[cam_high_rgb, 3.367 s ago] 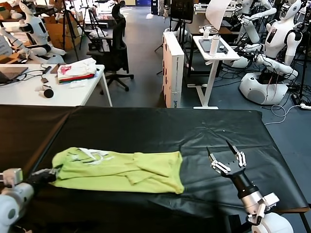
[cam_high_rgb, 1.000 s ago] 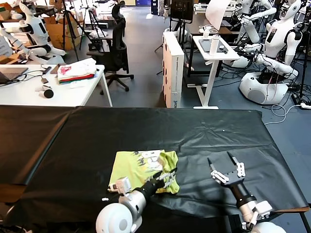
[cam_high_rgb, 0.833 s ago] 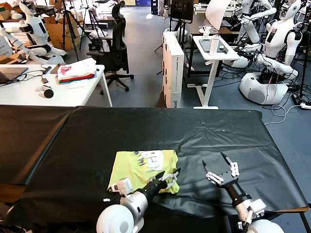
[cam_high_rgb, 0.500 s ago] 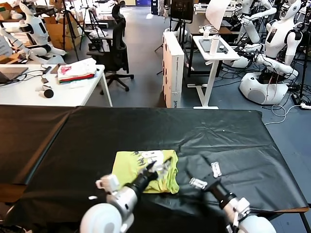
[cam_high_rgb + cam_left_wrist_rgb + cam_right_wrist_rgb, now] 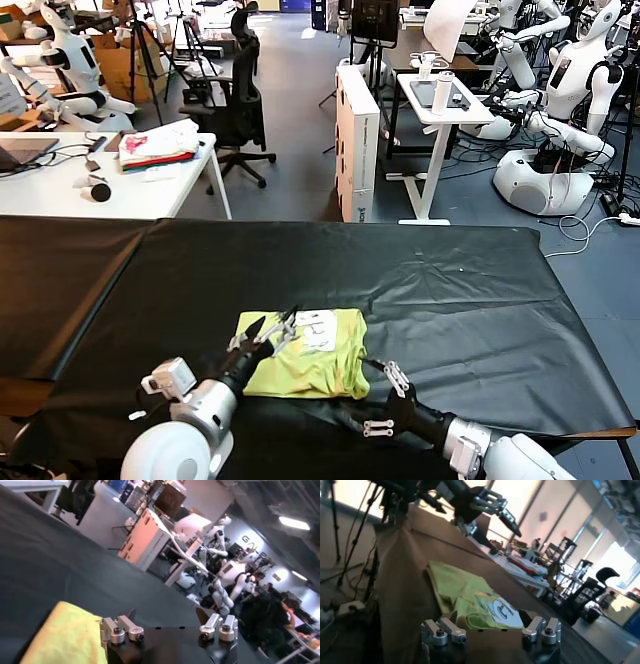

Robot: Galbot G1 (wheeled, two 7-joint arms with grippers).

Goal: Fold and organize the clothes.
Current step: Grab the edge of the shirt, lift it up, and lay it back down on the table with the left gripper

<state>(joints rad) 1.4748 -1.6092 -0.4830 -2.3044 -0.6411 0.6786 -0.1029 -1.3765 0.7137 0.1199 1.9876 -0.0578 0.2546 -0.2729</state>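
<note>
The light yellow-green T-shirt [image 5: 305,358] lies folded into a small rectangle on the black table [image 5: 470,290], with its pale printed graphic facing up at the far edge. My left gripper [image 5: 268,328] is open and empty, hovering over the shirt's left far corner. My right gripper [image 5: 377,402] is open and empty, low over the table just off the shirt's near right corner. The left wrist view shows a corner of the shirt [image 5: 65,636] beside the left gripper [image 5: 166,614]. The right wrist view shows the shirt [image 5: 465,596] beyond the right gripper [image 5: 487,617], with the left gripper [image 5: 490,502] above it.
A white desk [image 5: 60,190] at the back left carries a stack of white, pink and red folded clothes [image 5: 157,146]. Behind the table stand an office chair [image 5: 240,95], a white cabinet [image 5: 356,140] and other robots [image 5: 560,110]. The table's near edge is close to both arms.
The left gripper has drawn back from the shirt's right edge to its left far corner. The right gripper has swung down and left, low beside the shirt's near right corner. The shirt stays folded.
</note>
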